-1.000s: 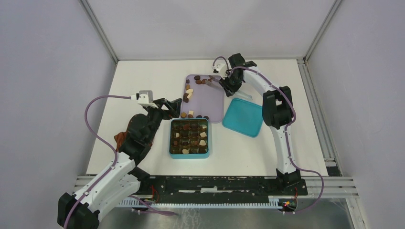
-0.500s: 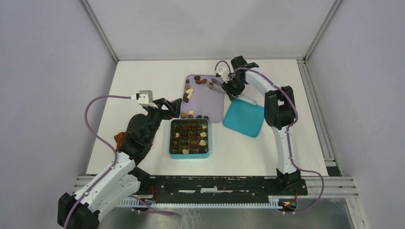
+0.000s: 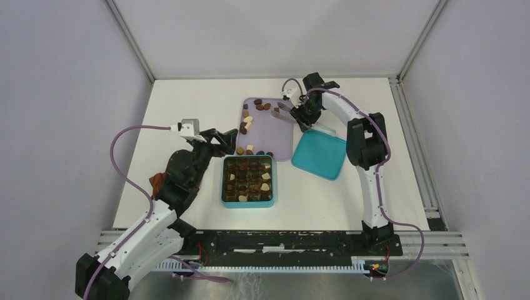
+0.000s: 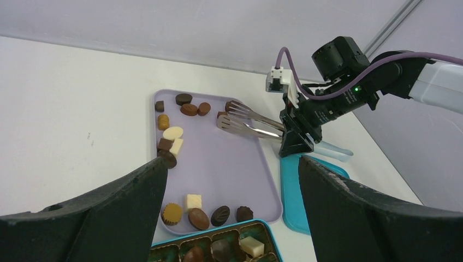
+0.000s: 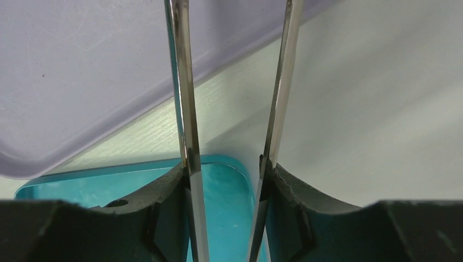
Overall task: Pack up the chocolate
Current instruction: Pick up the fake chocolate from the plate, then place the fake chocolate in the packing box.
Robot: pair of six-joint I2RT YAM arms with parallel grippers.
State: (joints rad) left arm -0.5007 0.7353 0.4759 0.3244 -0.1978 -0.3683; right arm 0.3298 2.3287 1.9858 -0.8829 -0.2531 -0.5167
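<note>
Chocolate (image 4: 189,109) lies on tray (image 4: 229,164), near tongs (image 4: 254,124) clasped by right pincer (image 4: 294,143).

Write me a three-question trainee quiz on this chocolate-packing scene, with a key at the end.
1. True or false: the left gripper is holding a chocolate.
2. Which tool does the right gripper hold? A tongs, B spoon, C brush.
3. Fill in: the loose chocolates lie on a lavender ____.
Key: 1 false, its jaws stand open and empty. 2 A, metal tongs. 3 tray.
</note>
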